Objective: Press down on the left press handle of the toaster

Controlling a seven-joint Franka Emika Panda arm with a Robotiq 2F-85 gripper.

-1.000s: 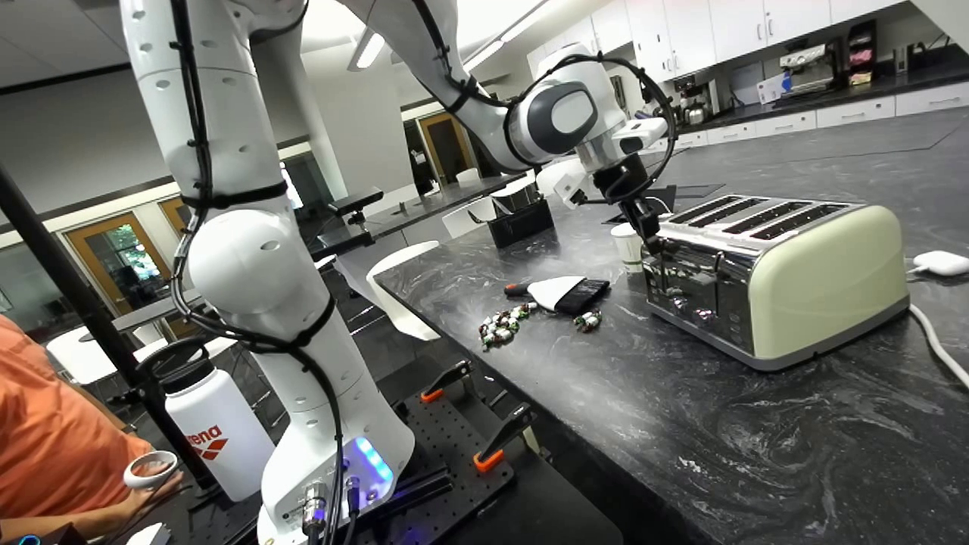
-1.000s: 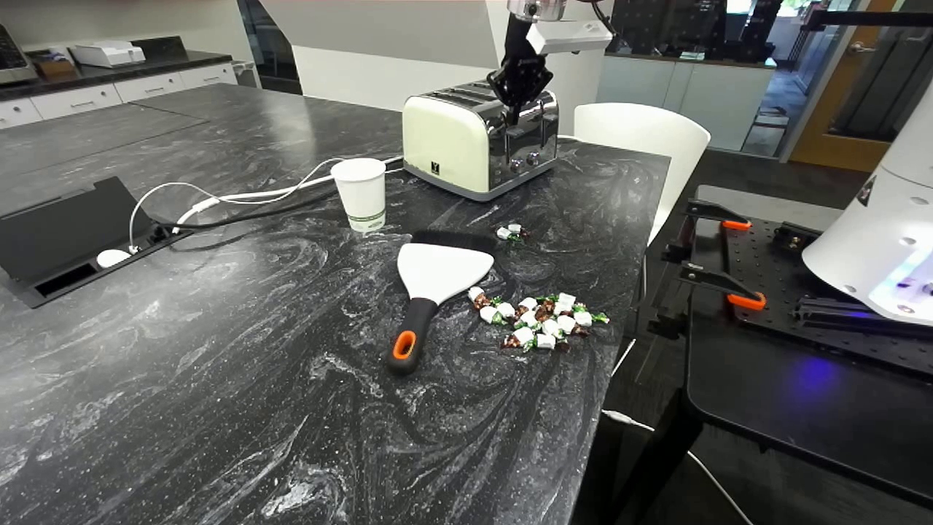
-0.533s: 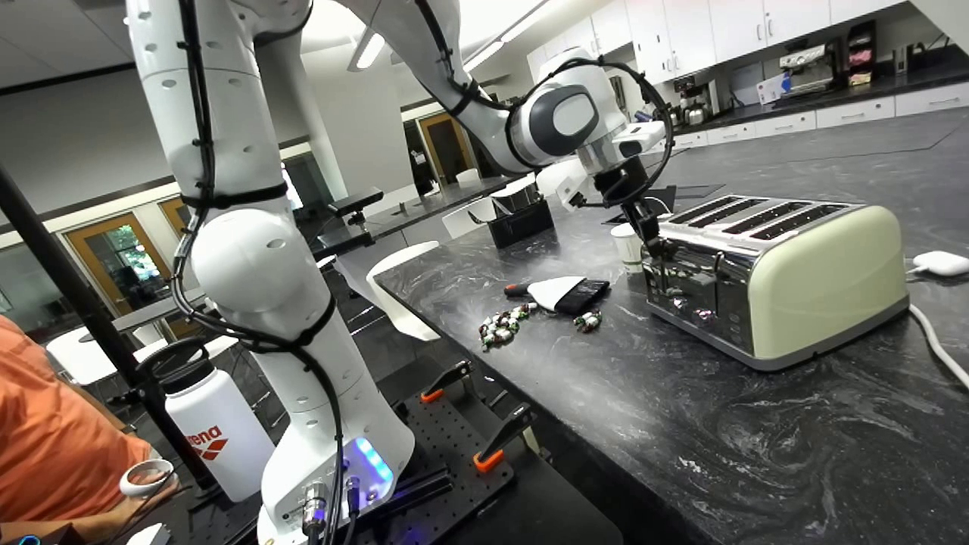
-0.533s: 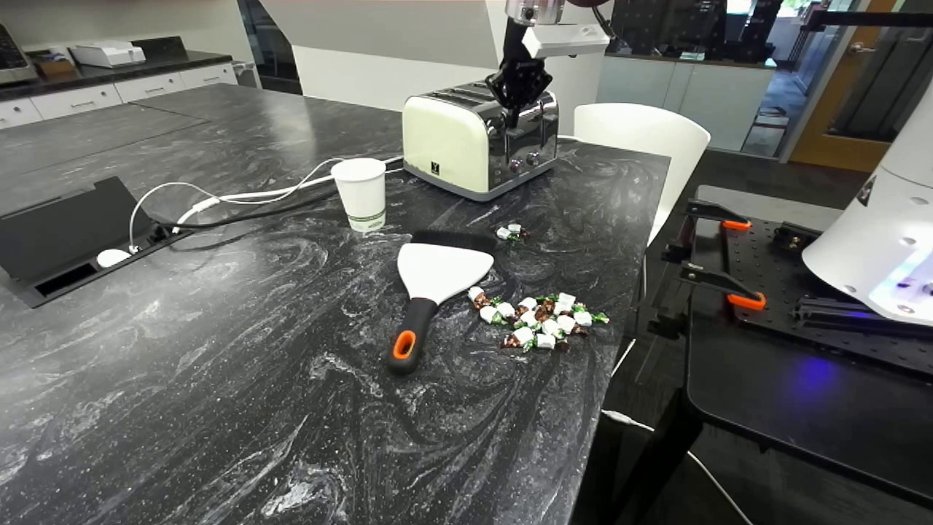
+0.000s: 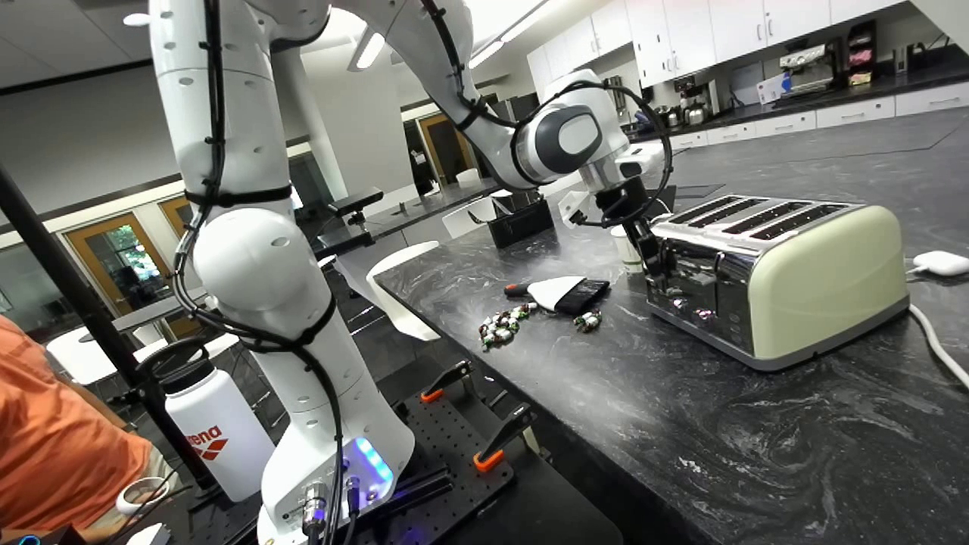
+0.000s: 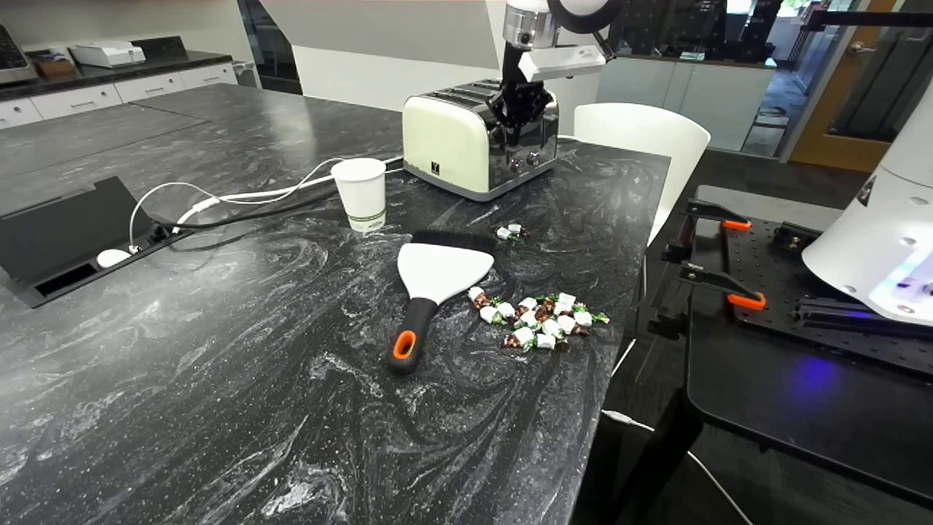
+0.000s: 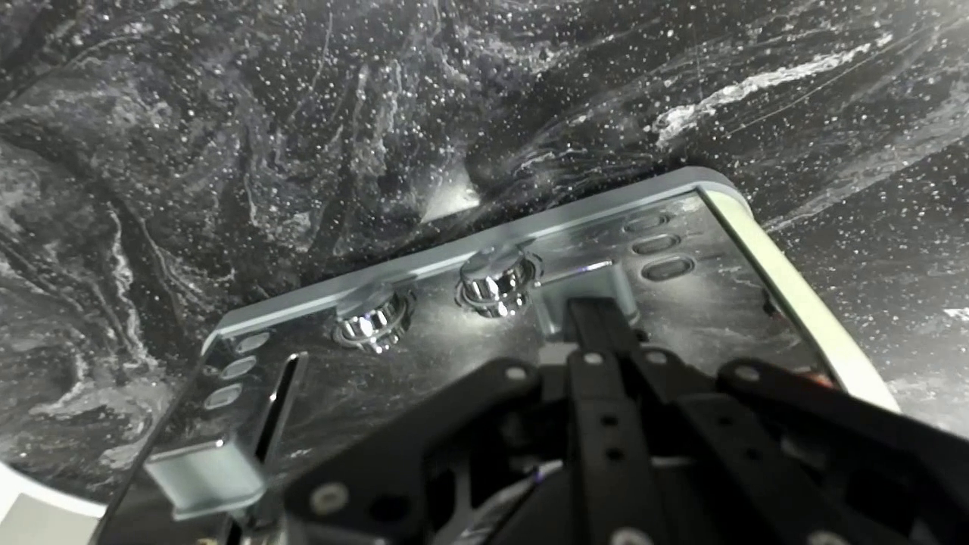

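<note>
The cream toaster (image 5: 829, 284) has a chrome front with two press handles and shows in both exterior views (image 6: 444, 142). My gripper (image 5: 660, 288) is at the end of the front farther from that camera, and low on the front in an exterior view (image 6: 513, 140). In the wrist view, my gripper (image 7: 596, 304) is shut, its fingertips together on top of the right press handle (image 7: 583, 280). That handle sits low, beside a chrome knob (image 7: 496, 280). The left press handle (image 7: 208, 477) sits high on its slot. Nothing is held between the fingers.
A paper cup (image 6: 360, 193) stands near the toaster. A white brush (image 6: 441, 270) and several wrapped candies (image 6: 539, 321) lie on the dark countertop (image 6: 291, 408). A white cable (image 5: 939, 344) runs beside the toaster. A white chair (image 6: 638, 138) stands by the counter.
My gripper has moved down along the toaster's front in both exterior views. The handle seen below the fingertips earlier is now mostly hidden behind the gripper there.
</note>
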